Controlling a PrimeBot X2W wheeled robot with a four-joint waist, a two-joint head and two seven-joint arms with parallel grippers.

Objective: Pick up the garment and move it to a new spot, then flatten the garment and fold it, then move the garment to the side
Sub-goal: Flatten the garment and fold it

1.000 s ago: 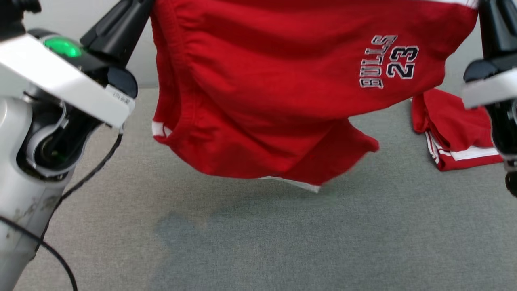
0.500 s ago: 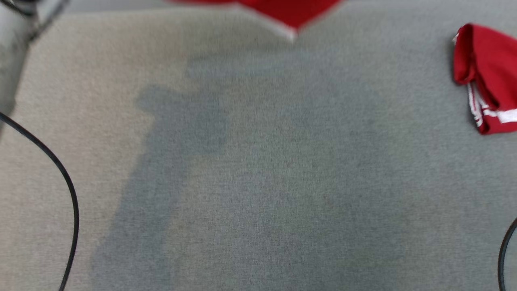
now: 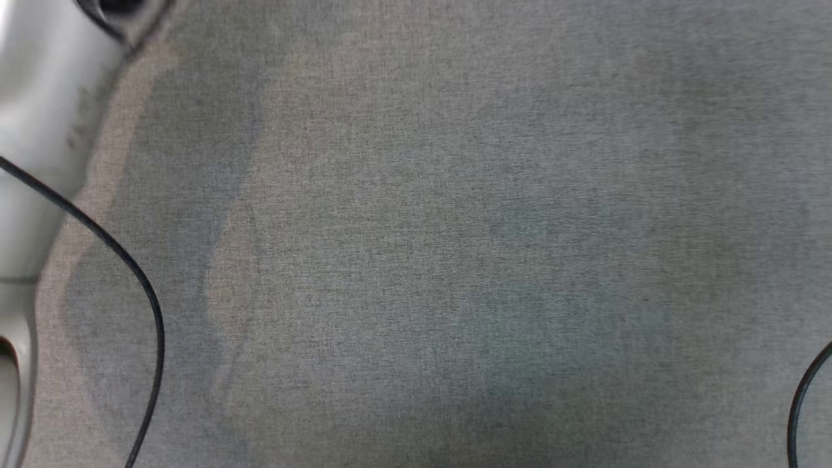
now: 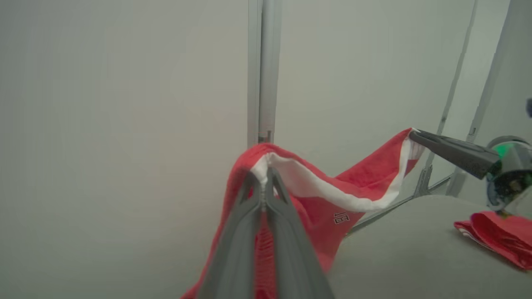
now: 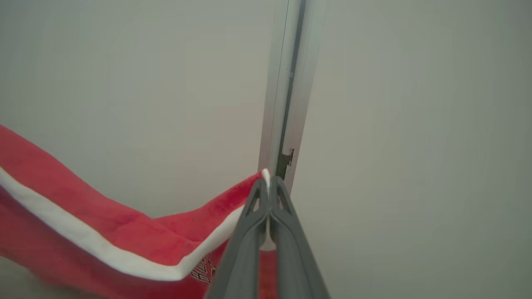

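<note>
Garment [image 4: 370, 178] hangs in the air over the grey surface [image 3: 455, 260], stretched between left fingers [image 4: 243, 232] and right fingers [image 5: 245, 241], both clenched on its white-trimmed edge. Risk: each pinch catches only a thin bit of hem, so a fast drop or uneven pull could slip one corner free. The cloth would then land bunched, or drape onto the folded red piece [image 4: 498, 236] nearby.

Beneath me: a grey woven fabric surface [image 3: 455, 227], evenly lit and crossed by soft, darker shadows. Ahead of me: plain pale wall panels [image 4: 124, 104] joined by an upright aluminium post [image 4: 264, 70]. Further metal struts [image 4: 424, 185] rise at the far edge of the surface.
</note>
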